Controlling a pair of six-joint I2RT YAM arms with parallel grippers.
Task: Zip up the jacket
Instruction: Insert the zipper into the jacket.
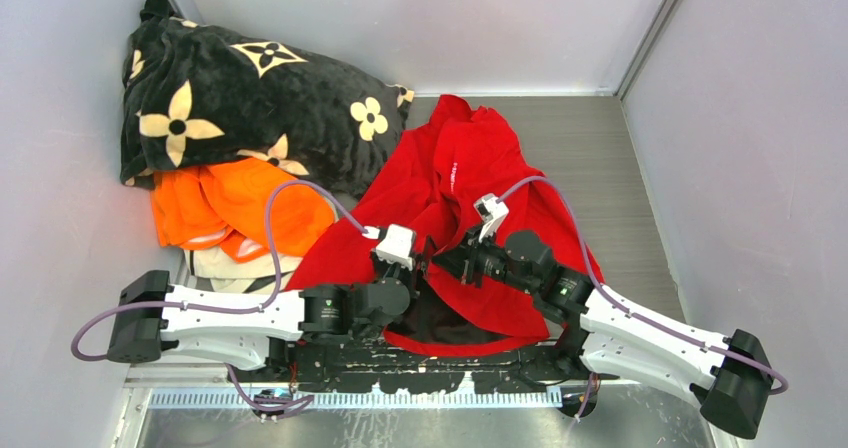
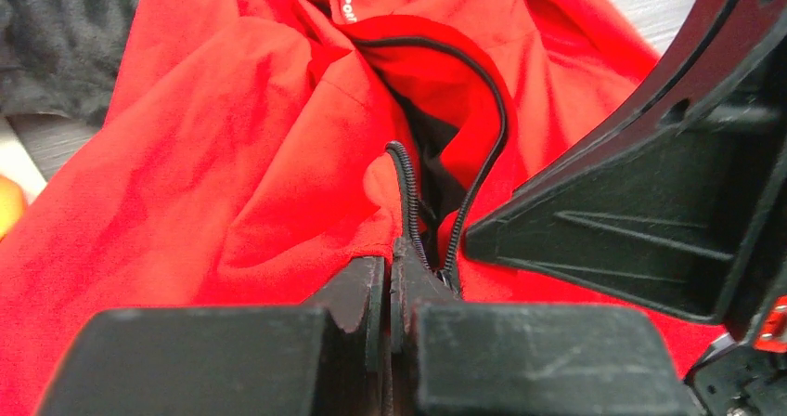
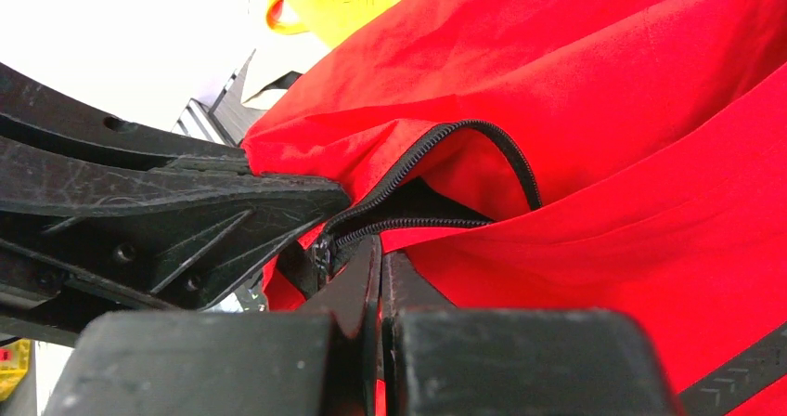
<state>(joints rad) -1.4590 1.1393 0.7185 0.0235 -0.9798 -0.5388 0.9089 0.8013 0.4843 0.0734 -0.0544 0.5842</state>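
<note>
The red jacket [image 1: 470, 168] lies crumpled in the middle of the table, its dark lining showing at the near hem. My left gripper [image 1: 425, 265] and right gripper [image 1: 458, 258] meet tip to tip at the lower front. In the left wrist view the left gripper [image 2: 394, 253] is shut at the foot of the black zip teeth [image 2: 408, 193], which part above it. In the right wrist view the right gripper [image 3: 380, 249] is shut on red cloth just under the zip [image 3: 418, 156]. The slider [image 3: 322, 249] sits beside its tip.
A black flower-patterned blanket [image 1: 240, 98] is heaped at the back left. An orange garment [image 1: 240, 208] and a pale cloth [image 1: 230, 263] lie below it, beside the left arm. Grey walls close in the table on the left, right and back.
</note>
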